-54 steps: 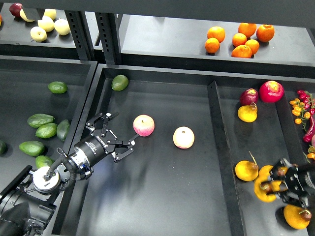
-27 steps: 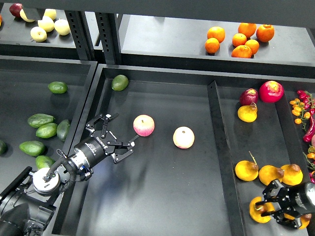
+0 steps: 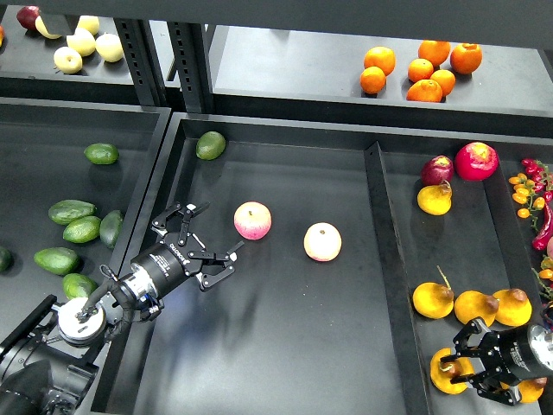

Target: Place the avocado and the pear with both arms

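Observation:
My right gripper (image 3: 459,365) is at the front of the right tray, with its fingers opening around a golden yellow-orange pear (image 3: 441,374) resting on the tray floor. My left gripper (image 3: 221,226) is open and empty, low over the left part of the middle tray (image 3: 285,346). It points at a pink-yellow apple (image 3: 252,220). Dark green elongated avocados, such as one (image 3: 70,210), lie in the left tray, to the left of my left arm. A rounder olive-green avocado (image 3: 210,144) lies at the back left of the middle tray.
A second apple (image 3: 322,241) lies in the middle tray. More pears (image 3: 432,299) (image 3: 475,306) (image 3: 513,304) lie just behind my right gripper. Another pear (image 3: 434,198) and red fruit (image 3: 476,160) lie further back. Oranges (image 3: 421,69) sit on the back shelf. A divider wall (image 3: 393,277) separates the trays.
My right gripper has moved toward the front edge and slightly left, carrying the pear with it. My left gripper has barely moved.

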`<move>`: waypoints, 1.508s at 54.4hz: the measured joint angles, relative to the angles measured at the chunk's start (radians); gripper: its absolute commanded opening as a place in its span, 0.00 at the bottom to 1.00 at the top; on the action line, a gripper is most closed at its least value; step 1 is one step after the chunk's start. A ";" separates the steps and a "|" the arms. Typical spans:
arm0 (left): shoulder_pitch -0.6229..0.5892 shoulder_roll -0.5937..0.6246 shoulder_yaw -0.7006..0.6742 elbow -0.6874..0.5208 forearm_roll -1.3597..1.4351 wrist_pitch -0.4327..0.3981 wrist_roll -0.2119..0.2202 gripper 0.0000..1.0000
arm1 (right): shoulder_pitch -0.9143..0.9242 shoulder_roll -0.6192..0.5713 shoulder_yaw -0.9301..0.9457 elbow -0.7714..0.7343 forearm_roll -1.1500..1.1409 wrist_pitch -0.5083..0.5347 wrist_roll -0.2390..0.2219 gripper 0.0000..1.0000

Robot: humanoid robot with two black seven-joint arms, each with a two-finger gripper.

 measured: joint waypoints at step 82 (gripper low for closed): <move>0.010 0.000 0.016 0.010 -0.001 0.000 0.000 0.99 | 0.159 -0.118 0.194 0.115 0.193 0.000 0.000 0.99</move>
